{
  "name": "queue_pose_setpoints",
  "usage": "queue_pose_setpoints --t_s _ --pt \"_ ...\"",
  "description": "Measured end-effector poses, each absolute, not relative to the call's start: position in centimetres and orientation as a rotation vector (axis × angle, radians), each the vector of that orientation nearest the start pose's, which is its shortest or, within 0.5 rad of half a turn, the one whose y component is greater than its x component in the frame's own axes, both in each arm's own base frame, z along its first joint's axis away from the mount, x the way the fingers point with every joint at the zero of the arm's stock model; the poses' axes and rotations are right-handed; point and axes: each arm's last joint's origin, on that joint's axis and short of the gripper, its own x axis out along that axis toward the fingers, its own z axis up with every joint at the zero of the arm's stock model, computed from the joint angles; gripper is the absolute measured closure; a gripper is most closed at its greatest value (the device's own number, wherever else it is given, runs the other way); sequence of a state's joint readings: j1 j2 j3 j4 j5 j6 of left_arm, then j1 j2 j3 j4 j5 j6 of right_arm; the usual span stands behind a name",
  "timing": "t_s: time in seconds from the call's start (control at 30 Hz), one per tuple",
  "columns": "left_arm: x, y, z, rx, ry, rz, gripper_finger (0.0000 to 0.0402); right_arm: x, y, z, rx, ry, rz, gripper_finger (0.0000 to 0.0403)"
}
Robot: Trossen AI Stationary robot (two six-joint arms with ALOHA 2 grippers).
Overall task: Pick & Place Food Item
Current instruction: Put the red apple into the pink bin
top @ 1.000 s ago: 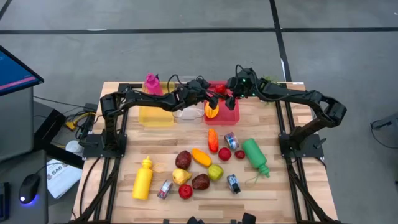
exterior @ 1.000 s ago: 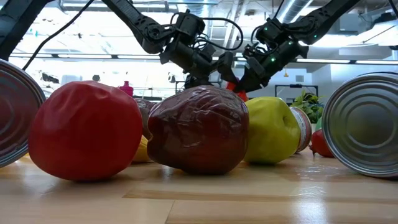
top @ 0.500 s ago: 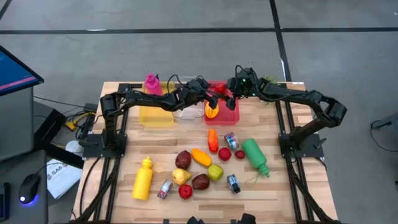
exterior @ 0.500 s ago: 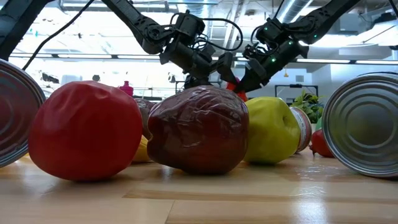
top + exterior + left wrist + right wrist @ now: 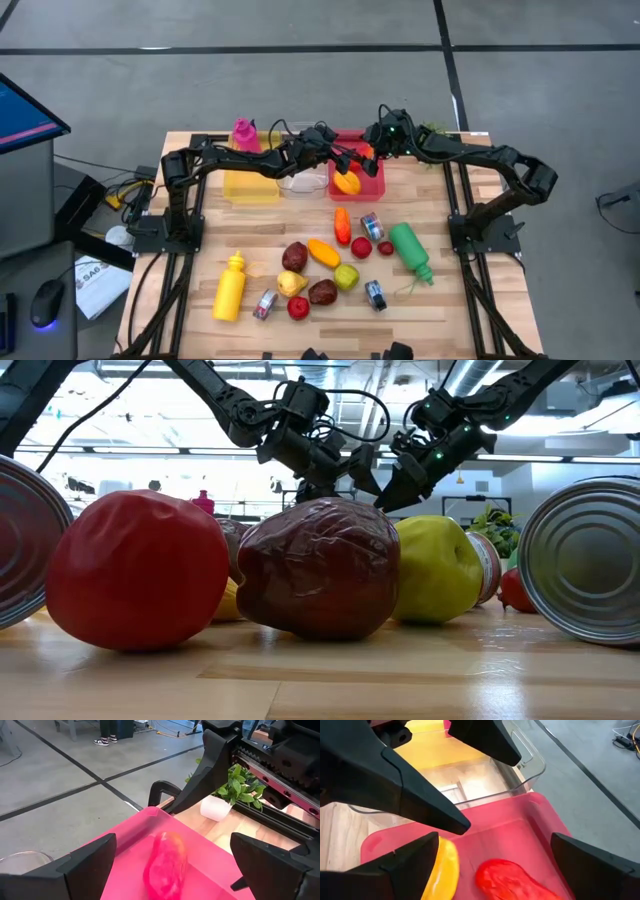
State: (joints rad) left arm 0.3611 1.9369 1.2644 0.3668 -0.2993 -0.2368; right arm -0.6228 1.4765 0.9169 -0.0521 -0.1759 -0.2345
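Red plastic food piece (image 5: 507,879) lies in the pink plastic bin (image 5: 540,822) beside a yellow-orange piece (image 5: 445,870), below my right gripper (image 5: 367,152), fingers spread, empty. Best: lift straight up, clear of the left gripper (image 5: 347,157), also spread, just opposite.

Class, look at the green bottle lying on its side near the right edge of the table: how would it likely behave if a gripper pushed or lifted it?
The green bottle lies flat and looks round-bodied, so a sideways push would probably roll it. Its tapered neck may make it curve. It looks like smooth plastic, perhaps slippery.
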Motion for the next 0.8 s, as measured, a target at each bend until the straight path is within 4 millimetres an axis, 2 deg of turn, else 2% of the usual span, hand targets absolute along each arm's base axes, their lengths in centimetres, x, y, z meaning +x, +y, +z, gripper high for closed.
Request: queue_pose_setpoints --t_s 0.2,0.4,0.6,0.8 --pt "40.4 16.1 21.6 -0.242 0.23 0.688 0.0023 25.7 -17.8 23.3 0.014 0.614 -0.364 0.0012" --pt "40.2 16.0 22.3 -0.242 0.214 0.681 0.0023 24.4 -16.6 25.0 0.015 0.622 -0.355 0.001" --pt "39.6 15.6 24.5 -0.241 0.158 0.672 0.0023 22.1 -15.0 27.6 0.013 0.614 -0.357 0.001" --pt "38.2 15.0 28.2 -0.239 0.061 0.66 0.0023 20.0 -13.5 29.9 0.107 0.54 -0.399 0.001"
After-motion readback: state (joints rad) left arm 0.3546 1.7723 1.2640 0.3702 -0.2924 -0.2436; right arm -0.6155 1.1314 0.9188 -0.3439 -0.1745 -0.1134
